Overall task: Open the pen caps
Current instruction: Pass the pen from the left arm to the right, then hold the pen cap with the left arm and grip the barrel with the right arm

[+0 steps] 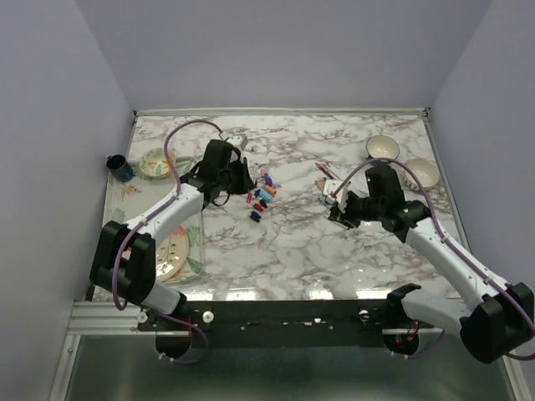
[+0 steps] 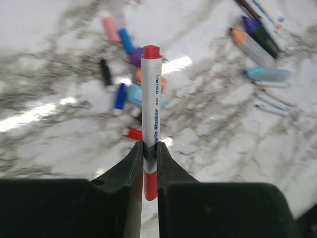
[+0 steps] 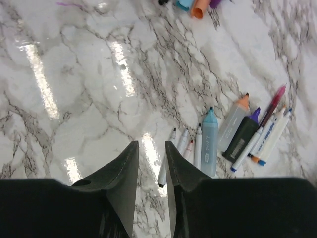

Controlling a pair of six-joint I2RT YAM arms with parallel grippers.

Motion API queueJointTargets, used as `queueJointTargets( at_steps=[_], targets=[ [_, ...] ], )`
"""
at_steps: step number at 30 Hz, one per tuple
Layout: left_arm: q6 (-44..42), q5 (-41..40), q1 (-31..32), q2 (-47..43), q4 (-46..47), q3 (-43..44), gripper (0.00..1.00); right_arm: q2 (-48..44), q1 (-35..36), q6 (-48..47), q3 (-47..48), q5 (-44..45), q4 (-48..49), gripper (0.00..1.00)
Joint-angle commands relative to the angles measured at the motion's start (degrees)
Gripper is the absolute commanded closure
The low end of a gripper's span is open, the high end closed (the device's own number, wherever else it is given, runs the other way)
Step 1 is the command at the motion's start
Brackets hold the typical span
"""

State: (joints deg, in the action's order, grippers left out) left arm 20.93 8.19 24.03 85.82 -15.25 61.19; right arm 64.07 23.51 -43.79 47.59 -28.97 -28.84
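Left wrist: left gripper (image 2: 149, 148) clamps white pen (image 2: 151, 99) low, red cap (image 2: 151, 51) at its lower end by the jaws, loose caps (image 2: 126, 40) beyond; right gripper (image 3: 151, 148), narrow and empty, should pinch only the cap and pull straight along the barrel.

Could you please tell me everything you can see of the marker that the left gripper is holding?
The marker is a slim, white, plastic-looking barrel with blue lettering along its side, a stubby red piece at its far end and a red section low down between the jaws. The left gripper is shut on it near that lower end, both jaws pressing the barrel, so it juts straight out above the marble table. Loose pen caps lie on the table beyond it.
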Motion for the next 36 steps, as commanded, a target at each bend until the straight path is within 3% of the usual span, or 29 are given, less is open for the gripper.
queueJointTargets(
  at_steps=[1,5,7,15,36],
  targets=[
    [13.94,27.38,2.77,-0.83,17.23,-9.15,1.00,-6.59,-0.30,-13.66,-8.03,-14.78,1.68,0.54],
    [17.91,35.22,9.35,3.37,19.64,-9.16,1.00,-8.44,-0.30,-35.59,-13.92,-20.33,-2.61,0.42],
    [18.45,37.15,12.34,5.05,19.90,-8.28,1.00,-9.05,-0.30,-38.82,-15.59,-20.25,-3.59,0.41],
    [14.85,38.05,21.22,13.31,13.59,-1.52,1.00,-10.72,-0.30,-43.21,-18.59,-17.52,-0.69,0.41],
    [10.63,38.66,25.45,17.63,6.37,4.02,1.00,-14.59,-0.30,-47.61,-19.64,-19.20,-2.54,0.44]
  ],
)
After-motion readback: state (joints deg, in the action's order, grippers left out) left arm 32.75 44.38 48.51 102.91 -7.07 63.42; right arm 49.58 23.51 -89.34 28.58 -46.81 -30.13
